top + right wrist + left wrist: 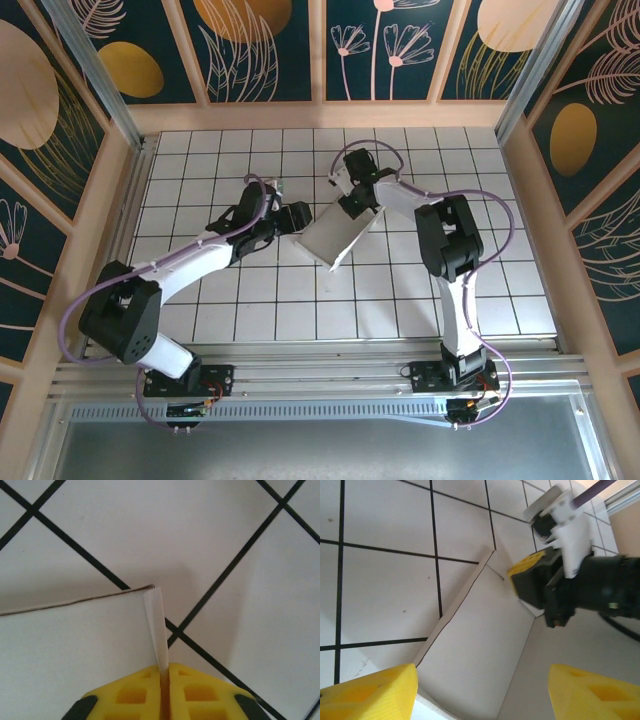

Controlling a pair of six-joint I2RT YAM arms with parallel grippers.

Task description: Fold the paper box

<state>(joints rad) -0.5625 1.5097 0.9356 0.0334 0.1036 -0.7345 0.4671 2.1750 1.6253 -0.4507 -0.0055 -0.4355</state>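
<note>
Paper box point(337, 240) on table point(250, 300) centre; left pincer point(299, 216) just left, right pincer point(353, 209) at far edge (touching flap).

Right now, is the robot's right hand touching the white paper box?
Touching. The right wrist view shows the right hand pinching a thin flap of the paper box between its fingers.

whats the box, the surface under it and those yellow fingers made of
The paper box: thin matte white cardboard, most likely; a brownish cut edge and a folded flap show. The table: smooth white with a black grid, either tile or a printed sheet, cannot tell which. The fingers of the right end effector: matte yellow plastic with moulded recesses, probably.
</note>
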